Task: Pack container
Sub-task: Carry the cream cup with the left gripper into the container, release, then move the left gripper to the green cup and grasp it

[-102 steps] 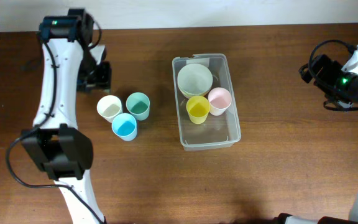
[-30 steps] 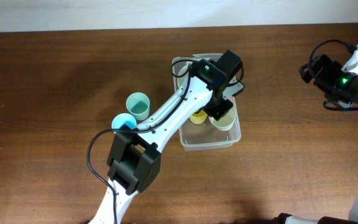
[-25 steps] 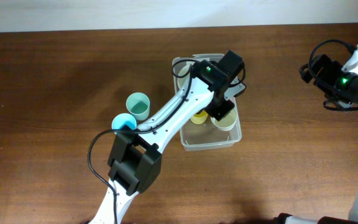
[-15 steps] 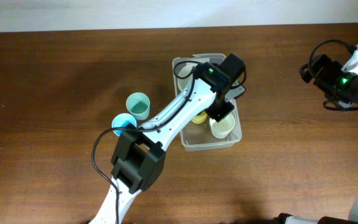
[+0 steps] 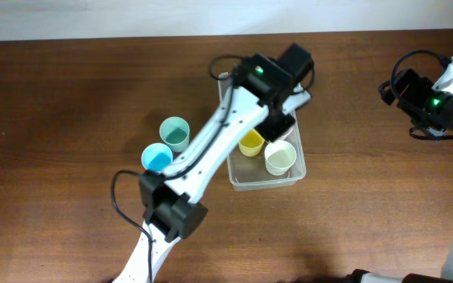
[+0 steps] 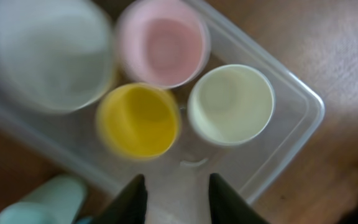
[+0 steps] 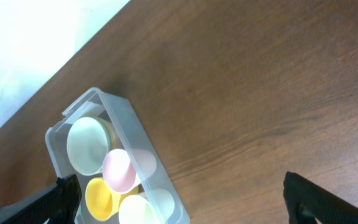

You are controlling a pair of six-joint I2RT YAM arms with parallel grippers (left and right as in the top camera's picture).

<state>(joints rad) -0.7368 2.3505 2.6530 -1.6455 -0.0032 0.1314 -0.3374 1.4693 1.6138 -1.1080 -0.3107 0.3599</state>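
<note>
Bowl (image 6: 42, 53), three cups (image 6: 230, 104) in container (image 5: 262, 180), two cups (image 5: 174, 134) outside

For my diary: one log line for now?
left gripper: open, above clear rectangular plastic bin; cream plastic cup: inside; right gripper: open

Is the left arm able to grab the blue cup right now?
Probably yes. The blue cup stands on the table next to the teal cup, with nothing over it. The left gripper is open and empty above the container, so it would just swing over.
</note>
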